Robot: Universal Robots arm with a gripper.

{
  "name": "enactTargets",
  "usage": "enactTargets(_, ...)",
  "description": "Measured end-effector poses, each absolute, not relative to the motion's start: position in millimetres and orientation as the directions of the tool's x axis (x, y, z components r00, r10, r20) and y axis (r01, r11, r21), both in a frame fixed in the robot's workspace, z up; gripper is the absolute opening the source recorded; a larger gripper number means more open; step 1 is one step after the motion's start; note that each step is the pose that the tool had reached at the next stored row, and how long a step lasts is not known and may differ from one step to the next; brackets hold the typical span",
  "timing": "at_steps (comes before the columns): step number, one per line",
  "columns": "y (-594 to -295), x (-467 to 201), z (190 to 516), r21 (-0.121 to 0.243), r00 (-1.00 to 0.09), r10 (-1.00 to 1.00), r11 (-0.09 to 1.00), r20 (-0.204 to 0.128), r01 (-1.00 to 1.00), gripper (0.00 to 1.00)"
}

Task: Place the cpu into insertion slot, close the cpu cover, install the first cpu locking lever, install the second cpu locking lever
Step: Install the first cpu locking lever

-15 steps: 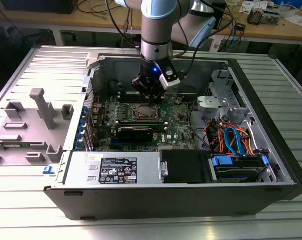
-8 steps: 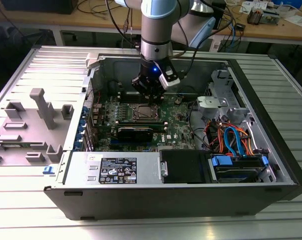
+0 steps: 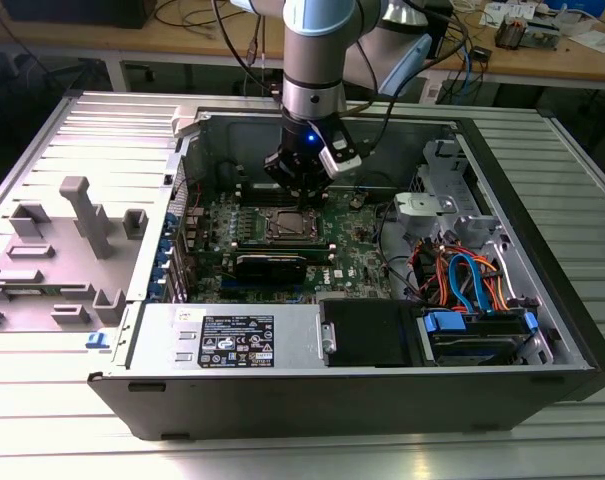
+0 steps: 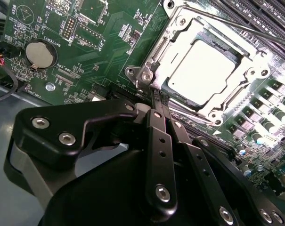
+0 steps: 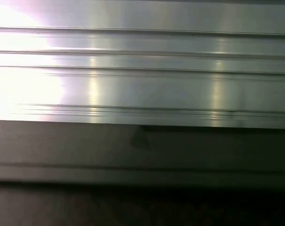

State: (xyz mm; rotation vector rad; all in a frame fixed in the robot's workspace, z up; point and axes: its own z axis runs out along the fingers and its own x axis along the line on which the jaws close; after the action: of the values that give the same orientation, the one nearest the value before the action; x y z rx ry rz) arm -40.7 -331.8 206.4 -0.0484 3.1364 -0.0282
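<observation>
One robot arm is seen reaching down into an open computer case [image 3: 542, 290] laid on its side on a ribbed metal table [image 3: 302, 450]. The gripper [image 4: 156, 96] is poised just beside one corner of the insertion slot [image 4: 206, 70], its two slim fingers [image 4: 157, 123] brought together to a narrow point, with nothing visibly held between them.

The cpu [image 4: 203, 70] is seated flat in the slot, its pale metal top bright under the light. The cpu cover [image 4: 177, 26] appears to lie closed over it, framing the chip through its square window. A thin locking lever [image 4: 255, 30] is seen running along the far side of the socket (whether it is latched cannot be told).

The levers are judged to be stiff, springy wire, best pressed near their free ends; the chip and socket pins are likely fragile, so force is best kept off them.

Inside the case are held the green motherboard [image 3: 357, 250], a black power supply [image 3: 367, 335], a drive bay [image 3: 482, 335] and a bundle of orange and blue cables [image 3: 462, 275].
</observation>
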Motion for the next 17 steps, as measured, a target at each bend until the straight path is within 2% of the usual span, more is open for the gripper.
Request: enactTargets(17,-335.6,-40.6,205.2,-0.019,-1.000,-0.031,0.999,-0.004,-0.031,0.11)
